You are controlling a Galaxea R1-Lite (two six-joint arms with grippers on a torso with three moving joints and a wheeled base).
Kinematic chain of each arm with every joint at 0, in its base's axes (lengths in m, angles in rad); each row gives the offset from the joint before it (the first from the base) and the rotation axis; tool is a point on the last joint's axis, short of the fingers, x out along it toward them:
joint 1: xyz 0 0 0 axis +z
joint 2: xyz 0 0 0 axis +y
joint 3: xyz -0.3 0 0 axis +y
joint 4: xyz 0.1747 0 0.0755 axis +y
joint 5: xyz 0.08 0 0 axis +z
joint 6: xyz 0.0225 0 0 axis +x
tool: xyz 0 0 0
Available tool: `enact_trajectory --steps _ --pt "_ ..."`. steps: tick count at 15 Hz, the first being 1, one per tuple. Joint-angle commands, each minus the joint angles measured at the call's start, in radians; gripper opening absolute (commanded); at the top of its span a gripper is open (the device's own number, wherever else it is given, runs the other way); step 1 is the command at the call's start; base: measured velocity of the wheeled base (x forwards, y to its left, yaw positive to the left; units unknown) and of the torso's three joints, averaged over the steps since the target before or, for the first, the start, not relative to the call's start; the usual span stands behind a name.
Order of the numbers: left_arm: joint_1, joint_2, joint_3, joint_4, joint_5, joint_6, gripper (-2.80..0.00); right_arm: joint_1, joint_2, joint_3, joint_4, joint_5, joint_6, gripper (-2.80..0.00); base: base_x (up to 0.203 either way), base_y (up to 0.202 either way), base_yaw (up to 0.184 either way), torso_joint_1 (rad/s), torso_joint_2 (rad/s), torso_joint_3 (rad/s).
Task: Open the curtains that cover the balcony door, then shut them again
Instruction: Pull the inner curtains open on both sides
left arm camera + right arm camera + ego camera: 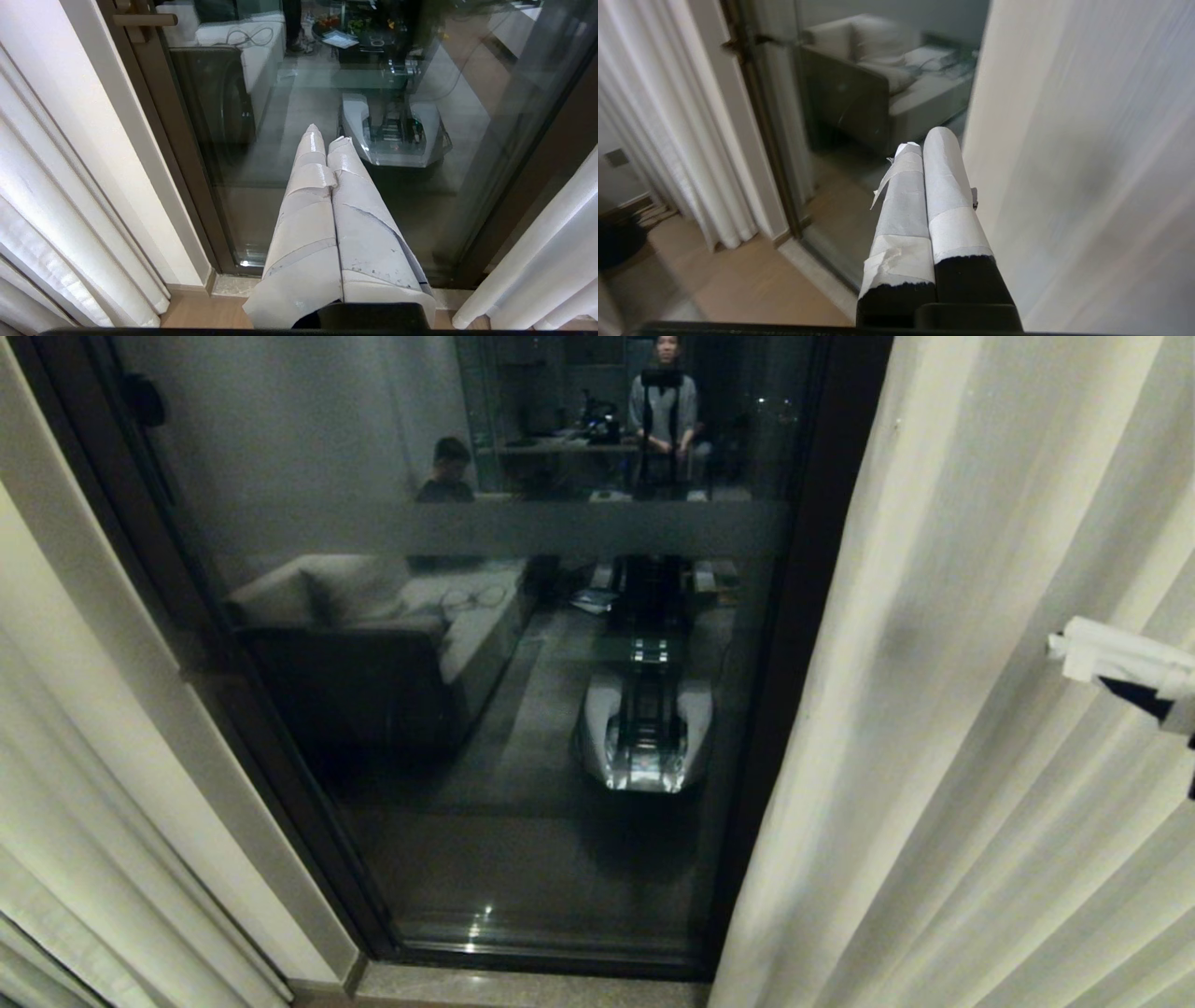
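Dark glass fills the middle of the head view: the balcony door [485, 709], with its dark frame and a frosted horizontal band across the pane, stands uncovered between the two panels of the curtains [980, 756]. One panel hangs at the robot's right and covers the right side of the view; the other [56, 784] is drawn to the far left and is cut off by the picture edge. Between that left panel and the door frame runs a strip of pale wall [140, 728].

The pane reflects the room: a sofa [373, 616], the robot's own base [644, 728] and two persons in the background, dim and hard to make out.

The right gripper [1064, 649] enters from the right edge, level with the middle of the right panel; only its taped tip shows there, the rest is cut off. In the right wrist view its jaws are pressed together with nothing between them, close beside the inner edge of the right panel; contact with the fabric cannot be determined.

The left gripper [324, 135] is outside the head view. Its wrist view shows the jaws clenched and empty, pointing at the lower part of the glass
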Motion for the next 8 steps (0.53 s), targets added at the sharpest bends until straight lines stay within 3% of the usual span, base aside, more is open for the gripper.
enact_trajectory --steps 1,5,6,8 --pt "0.001 0.000 0.000 0.000 0.000 0.000 -2.80 0.000 0.138 -0.076 -0.017 -0.007 -0.001 -2.80 0.000 0.000 0.000 0.000 0.00 0.000" --pt "-0.001 0.000 0.000 0.000 0.000 0.000 -2.80 -0.002 0.184 -0.112 -0.016 -0.055 0.004 -2.80 0.000 0.000 0.000 0.000 0.00 0.000" --pt "0.001 0.000 0.000 0.000 0.000 0.000 -2.80 -0.003 0.184 -0.110 -0.011 -0.055 0.006 0.00 0.000 0.000 0.000 0.000 0.00 0.000" --pt "0.000 0.000 0.000 0.000 0.000 0.000 -2.80 -0.006 0.184 -0.107 -0.005 -0.055 0.005 0.00 0.000 0.000 0.000 0.000 0.00 0.000"
